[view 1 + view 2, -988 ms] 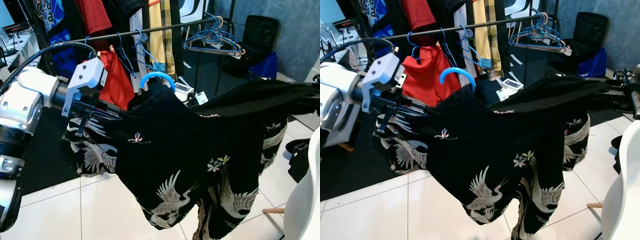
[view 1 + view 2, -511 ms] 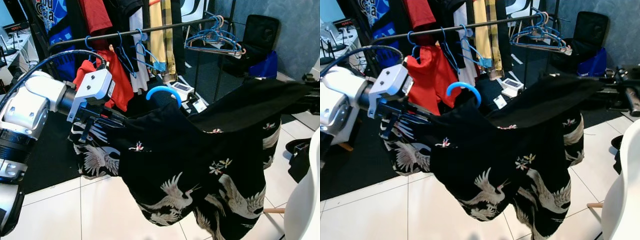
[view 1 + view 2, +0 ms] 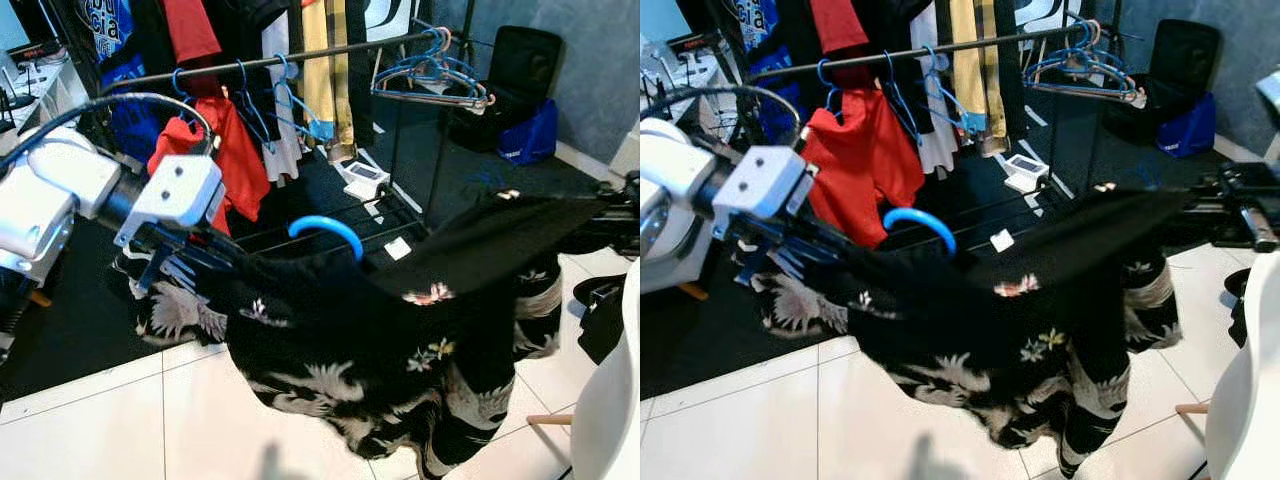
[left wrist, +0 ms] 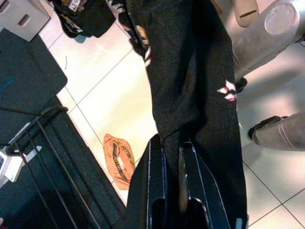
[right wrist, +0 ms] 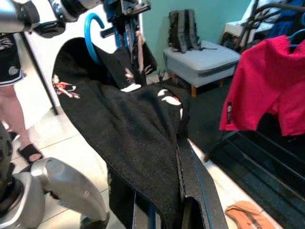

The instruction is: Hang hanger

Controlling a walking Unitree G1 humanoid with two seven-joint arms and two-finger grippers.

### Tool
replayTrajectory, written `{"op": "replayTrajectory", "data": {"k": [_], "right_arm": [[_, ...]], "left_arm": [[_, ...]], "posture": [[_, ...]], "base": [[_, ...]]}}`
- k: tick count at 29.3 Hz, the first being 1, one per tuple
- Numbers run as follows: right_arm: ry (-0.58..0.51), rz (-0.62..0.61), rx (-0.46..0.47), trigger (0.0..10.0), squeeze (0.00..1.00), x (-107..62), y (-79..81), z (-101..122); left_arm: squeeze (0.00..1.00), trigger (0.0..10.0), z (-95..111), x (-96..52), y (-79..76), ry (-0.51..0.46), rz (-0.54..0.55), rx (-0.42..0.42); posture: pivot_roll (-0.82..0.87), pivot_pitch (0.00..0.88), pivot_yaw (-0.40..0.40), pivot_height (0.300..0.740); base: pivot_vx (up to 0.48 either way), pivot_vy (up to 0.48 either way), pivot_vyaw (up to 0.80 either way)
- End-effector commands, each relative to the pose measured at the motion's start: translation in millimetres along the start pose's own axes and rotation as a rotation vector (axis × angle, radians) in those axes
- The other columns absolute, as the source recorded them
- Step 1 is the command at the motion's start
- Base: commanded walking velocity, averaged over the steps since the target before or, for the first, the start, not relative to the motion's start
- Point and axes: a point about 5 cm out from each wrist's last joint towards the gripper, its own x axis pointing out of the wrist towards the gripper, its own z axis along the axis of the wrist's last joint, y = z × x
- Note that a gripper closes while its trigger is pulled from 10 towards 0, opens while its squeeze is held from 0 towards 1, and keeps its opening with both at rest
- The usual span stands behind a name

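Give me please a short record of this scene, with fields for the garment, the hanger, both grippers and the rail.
garment: black shirt with crane print, stretched between both grippers
hanger: blue hook sticking up from the shirt's collar, not on the rail
left gripper: shut on one shoulder of the shirt
right gripper: shut on the other shoulder
rail: behind the shirt, carries clothes and empty blue hangers

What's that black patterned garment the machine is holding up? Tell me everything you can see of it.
The black shirt looks like thin, soft cloth printed with white cranes and small flowers. It sits on a hanger whose blue hook sticks up from the collar. The left gripper and right gripper each pinch a shoulder, stretching it wide in front of the clothes rail, its hem drooping above the white tiled floor.
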Motion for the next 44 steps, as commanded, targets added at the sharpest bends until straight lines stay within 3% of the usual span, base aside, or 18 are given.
{"op": "replayTrajectory", "data": {"k": [1,5,10,11,15,18,20,21,23,25,28,34,39,41,42,44], "right_arm": [[0.012,0.054,-0.016,0.0,0.0,6.7,3.9,6],[0.017,0.069,-0.012,0.0,0.0,8.1,5.8,8],[-0.007,0.141,0.016,0.0,0.0,17.6,11.6,9],[-0.004,0.187,0.048,0.0,0.0,26.4,14.3,3],[0.005,0.221,0.076,0.0,0.0,33.5,16.4,-3],[0.041,0.234,0.107,0.0,0.0,44.9,13.7,-21],[0.041,0.234,0.107,0.0,0.0,44.9,13.7,-21],[0.053,0.19,0.1,0.0,0.0,47.7,6.2,-27],[0.053,0.19,0.1,0.0,0.0,47.7,6.2,-27],[0.06,0.123,0.114,0.0,0.0,53.0,-3.6,-40],[0.058,0.113,0.123,0.0,0.0,54.5,-4.5,-43],[0.105,0.217,0.228,0.0,0.0,67.9,15.1,-66],[0.105,0.235,0.239,0.0,0.0,70.8,18.7,-68],[0.057,0.268,0.24,0.0,0.0,75.2,21.6,-64],[-0.035,0.282,0.231,0.1,0.0,77.9,20.6,-53],[-0.162,0.277,0.187,3.4,0.0,78.4,16.0,-37]], "left_arm": [[0.0,9.1,-2,-4.3,-0.3,0.064,-0.019,0.031],[0.0,9.4,-3,-4.7,1.9,0.089,-0.018,0.05],[0.0,9.2,10,5.5,6.7,0.019,-0.031,0.105],[0.0,9.1,22,13.3,9.1,-0.044,-0.045,0.144],[0.0,9.1,31,18.7,10.6,-0.091,-0.057,0.176],[0.0,9.3,54,22.9,10.5,-0.212,-0.094,0.198],[0.0,9.3,54,22.9,10.5,-0.212,-0.094,0.198],[0.0,9.3,61,21.6,9.2,-0.274,-0.111,0.181],[0.0,9.3,61,21.6,9.2,-0.274,-0.111,0.181],[0.0,9.6,69,16.0,10.4,-0.386,-0.115,0.136],[0.0,9.7,70,14.4,11.4,-0.412,-0.112,0.126],[0.0,9.8,75,11.9,11.9,-0.559,-0.117,0.081],[0.0,9.7,77,12.6,11.0,-0.586,-0.121,0.072],[0.0,9.7,79,15.9,9.5,-0.622,-0.13,0.049],[0.0,9.6,81,22.8,8.5,-0.646,-0.133,0.027],[0.0,9.6,82,33.1,8.0,-0.663,-0.129,-0.005]], "posture": [[-0.01,0.018,0.047,0.74],[-0.01,0.018,0.045,0.74],[-0.02,0.022,0.041,0.74],[-0.02,0.023,0.035,0.74],[-0.02,0.022,0.034,0.74],[-0.02,0.019,0.037,0.74],[-0.02,0.019,0.037,0.74],[-0.02,0.019,0.038,0.74],[-0.02,0.019,0.038,0.74],[-0.02,0.017,0.04,0.74],[-0.02,0.017,0.04,0.74],[-0.02,0.011,0.039,0.74],[-0.02,0.011,0.041,0.74],[-0.02,0.01,0.04,0.74],[-0.02,0.011,0.044,0.74],[-0.02,0.014,0.046,0.74]], "base": [[0.0,0.0,0.0],[0.0,0.0,0.0],[0.0,0.0,0.0],[0.0,0.0,0.0],[0.0,0.0,0.0],[0.0,0.0,0.0],[0.0,0.0,0.0],[0.0,0.0,0.0],[0.0,0.0,0.0],[0.0,0.0,0.0],[0.0,0.0,0.0],[0.0,0.0,0.0],[0.0,0.0,0.0],[0.0,0.0,0.0],[0.0,0.0,0.0],[0.0,0.0,0.0]]}}
